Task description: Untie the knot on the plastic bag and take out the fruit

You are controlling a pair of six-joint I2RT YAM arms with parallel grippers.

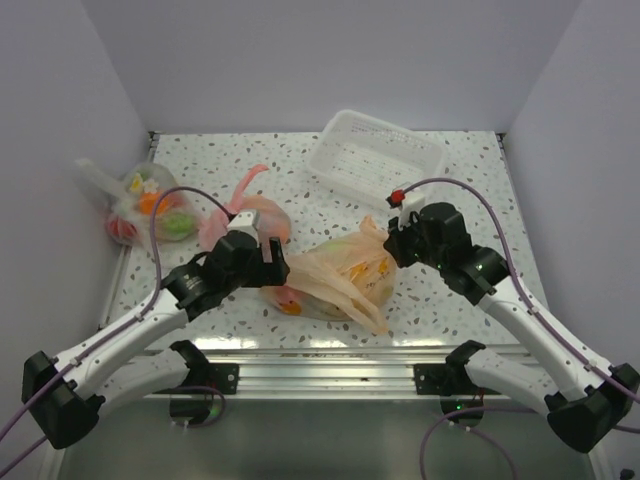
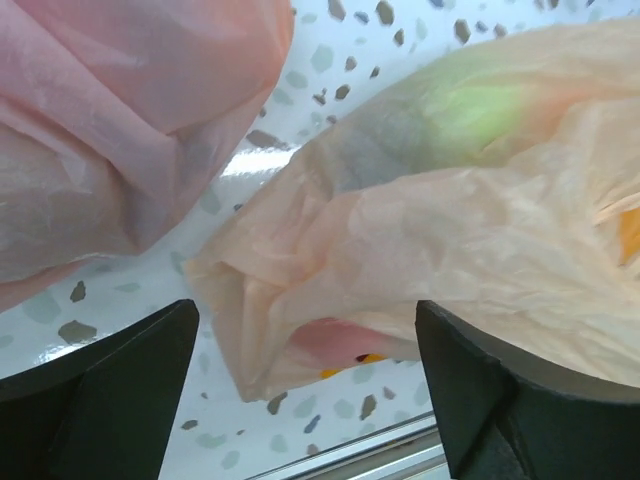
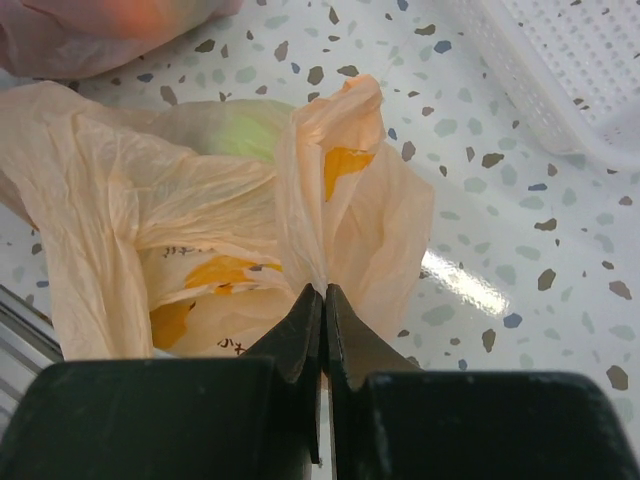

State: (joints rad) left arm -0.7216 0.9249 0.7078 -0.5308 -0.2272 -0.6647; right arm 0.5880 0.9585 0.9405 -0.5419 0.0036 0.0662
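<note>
Knot looked undone; fruit point(image 2: 480, 110) lay inside the plastic bag point(image 1: 345, 275), right fingers point(image 3: 318, 330) pinching it, left fingers point(image 1: 274, 258) wide beside it.

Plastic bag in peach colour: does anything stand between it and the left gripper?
Nothing visible does. The open left gripper faces the plastic bag directly, and the bag's end sits beyond its fingertips. The pink bag lies off to one side, not in the path.
</note>
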